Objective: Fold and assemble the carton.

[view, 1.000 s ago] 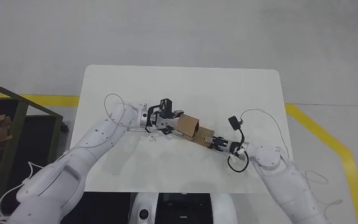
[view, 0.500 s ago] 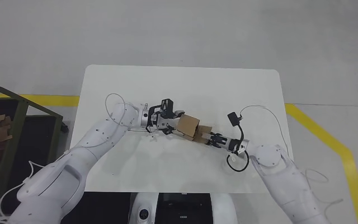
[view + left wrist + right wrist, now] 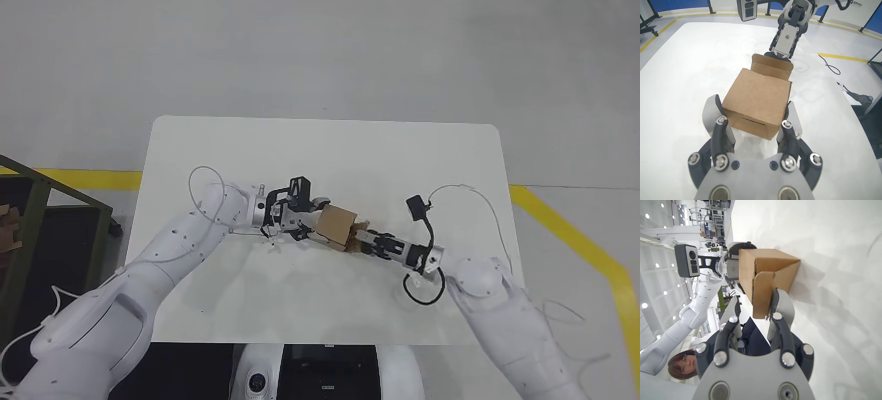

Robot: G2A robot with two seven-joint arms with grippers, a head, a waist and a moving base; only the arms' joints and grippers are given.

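A small brown carton (image 3: 338,226) is held on its side above mid-table. My left gripper (image 3: 300,224) is shut on its open end, one finger against each side wall (image 3: 755,98). At the opposite end a rounded flap (image 3: 772,66) stands half folded. My right gripper (image 3: 366,241) is open at that end. In the right wrist view the flap (image 3: 762,291) sits between the two fingers (image 3: 780,302), and one finger lies against it. From the left wrist view the right gripper (image 3: 780,55) touches the flap's far edge.
The white table (image 3: 400,150) has free room all around the carton. A black cable and small black module (image 3: 417,211) hang by the right forearm. A dark green frame (image 3: 25,220) stands beyond the table's left edge.
My right gripper has slid left toward the carton, and the flap has folded up closer to the box. The left gripper and carton have stayed put.
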